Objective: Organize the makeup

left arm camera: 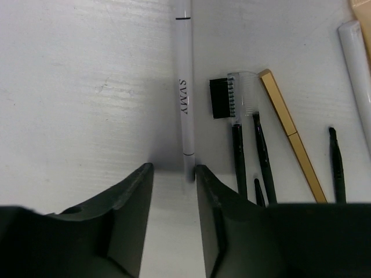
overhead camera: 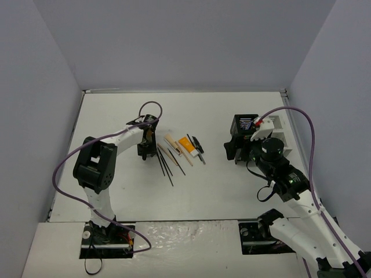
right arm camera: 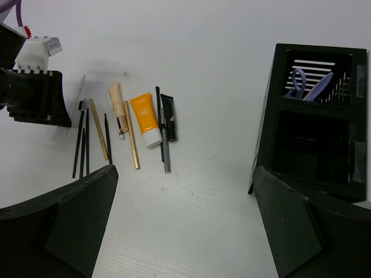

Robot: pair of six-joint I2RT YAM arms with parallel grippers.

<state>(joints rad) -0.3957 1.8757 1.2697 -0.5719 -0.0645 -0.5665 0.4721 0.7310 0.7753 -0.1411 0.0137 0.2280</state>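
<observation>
Makeup (overhead camera: 184, 143) row on table (overhead camera: 116, 116); left gripper (left arm camera: 173, 168) partly open astride white pencil (left arm camera: 185, 87), right gripper (right arm camera: 184, 169) wide open, empty.

— What colours do you see down there?
— My left fingers (left arm camera: 124, 220) are black. The pencil (left arm camera: 184, 87) is white with black lettering, the brushes (left arm camera: 239, 156) black, the stick (left arm camera: 288, 130) gold
— And elsewhere?
— An orange-and-white tube (right arm camera: 146, 120), a lavender tool (right arm camera: 320, 87), a black holder (right arm camera: 268, 116)

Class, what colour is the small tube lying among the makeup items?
The tube is orange with a white cap, clearest in the right wrist view.
</observation>
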